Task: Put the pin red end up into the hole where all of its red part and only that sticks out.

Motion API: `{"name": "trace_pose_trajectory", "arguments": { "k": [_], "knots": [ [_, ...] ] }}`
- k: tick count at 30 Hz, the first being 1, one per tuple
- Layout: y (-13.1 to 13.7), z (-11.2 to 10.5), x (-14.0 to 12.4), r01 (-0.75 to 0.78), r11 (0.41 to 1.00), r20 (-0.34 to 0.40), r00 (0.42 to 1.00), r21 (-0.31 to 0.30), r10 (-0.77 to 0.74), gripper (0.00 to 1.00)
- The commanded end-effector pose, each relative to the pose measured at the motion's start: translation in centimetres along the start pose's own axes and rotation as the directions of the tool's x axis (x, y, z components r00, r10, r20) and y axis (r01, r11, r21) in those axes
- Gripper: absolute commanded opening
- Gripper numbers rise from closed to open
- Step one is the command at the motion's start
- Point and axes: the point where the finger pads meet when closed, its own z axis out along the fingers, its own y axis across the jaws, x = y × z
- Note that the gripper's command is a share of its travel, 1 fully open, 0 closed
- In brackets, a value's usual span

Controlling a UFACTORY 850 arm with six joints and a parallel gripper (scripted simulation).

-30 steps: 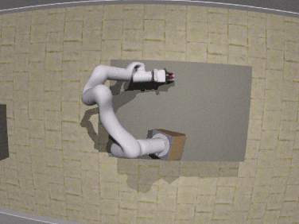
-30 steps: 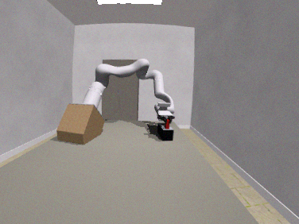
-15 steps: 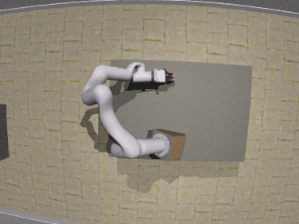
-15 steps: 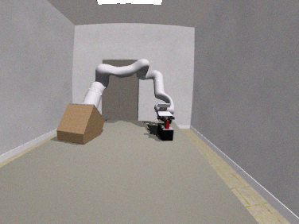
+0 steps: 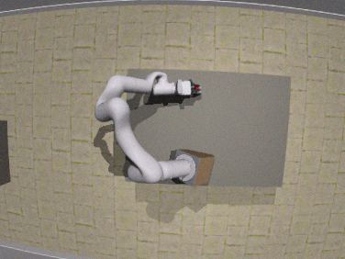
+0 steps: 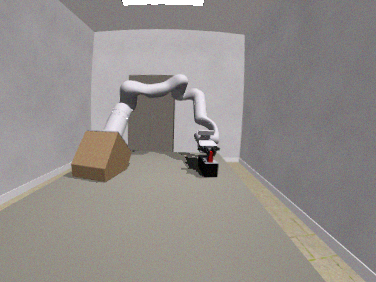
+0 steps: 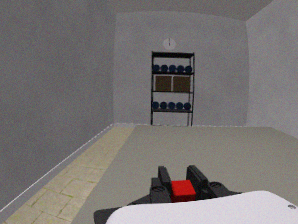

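Pin: the pin (image 6: pixel 211 156) stands upright with its red end up, long axis vertical, directly over the dark block (image 6: pixel 208 168) at the far right part of the tabletop (image 6: pixel 150 210).
Pin from above: only its red top (image 5: pixel 197 87) shows, between the dark fingers.
Pin at the wrist: a red square (image 7: pixel 182 191) sits framed by two black fingers.
End effector: the end effector (image 6: pixel 209 148) is pinching the pin near its upper part; the fingers stand pressed against it.
Block: dark, low, on the tabletop beneath the end effector; its holes cannot be made out from any view.
Step in hand: judged as lowering or seating the pin into one hole; how deep it sits is too small to tell.
Doing it well: keep the pin plumb, descend straight along its axis, let go only once it bottoms out, then check that just the red part stands above the block.
Surroundings: the brown pedestal (image 6: pixel 100 156) carries the arm; a shelf rack (image 7: pixel 152 90) stands by the far wall.
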Motion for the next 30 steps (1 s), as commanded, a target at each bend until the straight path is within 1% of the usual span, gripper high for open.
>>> {"name": "trace_pose_trajectory", "arguments": {
  "k": [1,4,30],
  "knots": [
    [-0.05,-0.01,0.07,-0.001,1.000,-0.001,1.000,0.000,0.001,0.00],
    [-0.06,0.06,-0.33,-0.001,1.000,-0.001,1.000,0.000,0.001,0.00],
    [-0.09,-0.10,-0.35,-0.001,1.000,-0.001,1.000,0.000,0.001,0.00]
  ]
}}
